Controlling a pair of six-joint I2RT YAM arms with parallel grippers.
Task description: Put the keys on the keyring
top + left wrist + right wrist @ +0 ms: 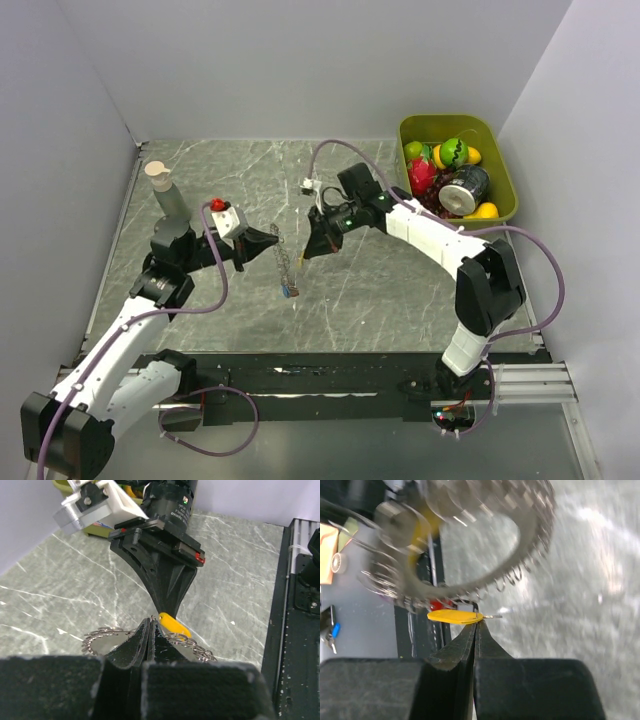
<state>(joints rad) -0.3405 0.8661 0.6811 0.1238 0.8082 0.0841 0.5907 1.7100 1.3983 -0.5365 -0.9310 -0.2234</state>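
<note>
One keyring (100,639), one yellow key (451,616), above the table (400,300).
Left jaws pinch the keyring's rim; right jaws clamp the key, just beside the ring.

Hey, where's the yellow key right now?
The yellow key is pinched in the right gripper, shown in the right wrist view just below the keyring, which the left gripper holds over mid-table.

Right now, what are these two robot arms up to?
They are working together to put a key on a ring. The left tool is shut on the keyring, holding it steady. The right tool pinches a yellow-headed key right beside the ring. Whether the key is threaded on yet, I can't tell.
</note>
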